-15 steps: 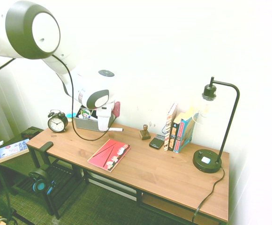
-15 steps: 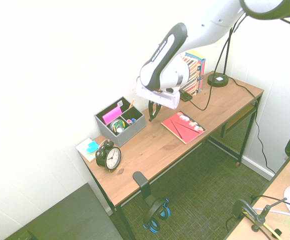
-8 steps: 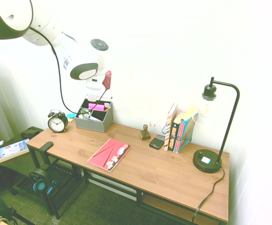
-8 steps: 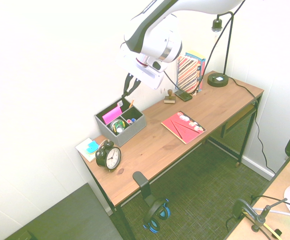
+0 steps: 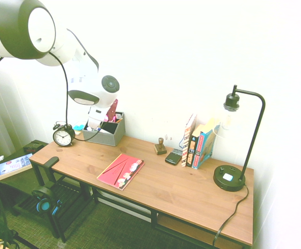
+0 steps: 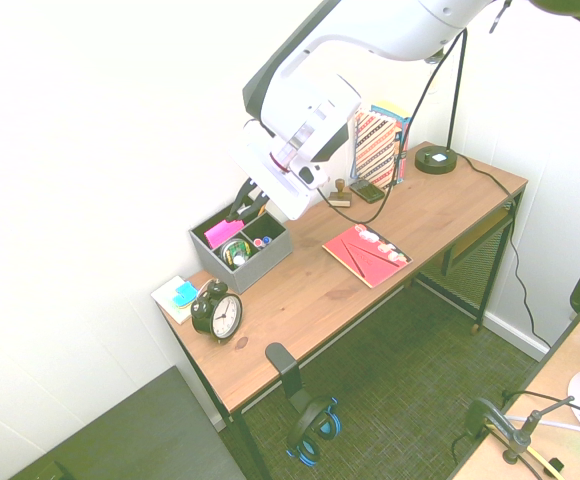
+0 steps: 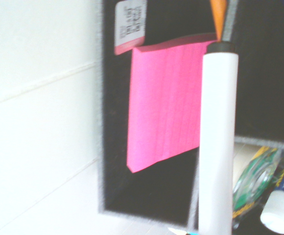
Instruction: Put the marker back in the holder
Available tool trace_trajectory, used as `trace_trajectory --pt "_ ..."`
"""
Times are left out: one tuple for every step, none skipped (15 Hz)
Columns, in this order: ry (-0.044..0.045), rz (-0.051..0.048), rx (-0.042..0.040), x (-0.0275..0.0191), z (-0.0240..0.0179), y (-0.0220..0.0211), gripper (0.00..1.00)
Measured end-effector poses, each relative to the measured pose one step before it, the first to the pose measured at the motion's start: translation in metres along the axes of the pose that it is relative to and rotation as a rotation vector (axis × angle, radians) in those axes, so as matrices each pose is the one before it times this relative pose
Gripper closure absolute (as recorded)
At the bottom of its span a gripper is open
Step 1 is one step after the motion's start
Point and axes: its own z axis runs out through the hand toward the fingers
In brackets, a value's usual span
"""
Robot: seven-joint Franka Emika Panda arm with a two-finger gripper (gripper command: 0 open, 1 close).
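The grey holder [image 6: 262, 257] stands at the desk's back left corner, next to the wall; it also shows as holder [image 5: 112, 137] and its rim as holder [image 7: 101, 147]. My gripper [image 6: 247, 207] points down at its rear compartment, shut on the marker. The arm largely covers the gripper [image 5: 105, 121] from the other side. The marker [image 7: 217, 142] has a white barrel, and its black cap points into the holder beside a pink note pad [image 7: 166, 103]. In both exterior views the marker itself is too small to make out.
A black alarm clock [image 6: 217, 312] stands left of the holder. A red booklet [image 6: 367, 252] lies mid-desk. Further right are a brown stamp [image 5: 160, 147], a phone [image 5: 173, 156], upright books [image 5: 197, 142] and a desk lamp [image 5: 231, 179]. A tape roll [image 7: 252, 186] fills another compartment.
The gripper rose from desk level right of the holder, swung left above it, and has now come down over the rear compartment, still shut on the marker.
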Motion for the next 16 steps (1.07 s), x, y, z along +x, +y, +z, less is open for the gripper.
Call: trace_trajectory --pt "-0.00322 0.01214 -0.00056 0.01163 0.00516 0.00104 1.00" --pt "-0.00375 0.00950 -0.00380 0.01089 0.00448 -0.00002 1.00" --pt "-0.00470 0.00699 -0.00337 0.00815 0.00367 -0.00223 1.00" --pt "-0.00572 0.00458 -0.00238 0.00487 0.00345 -0.00414 1.00" --pt "-0.00706 0.00173 0.00116 0.00152 0.00330 -0.00416 1.00" --pt "-0.00841 -0.00458 -0.00021 -0.00010 0.00319 -0.00360 0.00" --pt "-0.00913 -0.00294 0.00075 0.00033 0.00297 -0.00240 0.00" --pt "-0.01034 -0.00723 -0.00067 0.00162 0.00310 -0.00088 0.00" --pt "-0.00934 -0.00466 -0.00137 0.00195 0.00282 -0.00144 0.00" --pt "-0.01126 -0.00527 -0.00196 0.00116 0.00207 -0.00139 0.00" --pt "-0.00802 -0.00036 -0.00243 0.00131 0.00078 -0.00030 0.00" --pt "-0.00359 -0.00185 -0.00232 0.00080 -0.00002 -0.00028 0.00" --pt "-0.00098 -0.00327 -0.00180 0.00060 0.00041 -0.00003 0.00" --pt "0.00055 -0.00346 -0.00013 0.00084 0.00051 -0.00022 0.00" --pt "0.00044 -0.00477 0.00085 0.00035 -0.00007 -0.00052 0.00" --pt "-0.00127 -0.00588 0.00171 -0.00092 -0.00027 -0.00090 0.00"
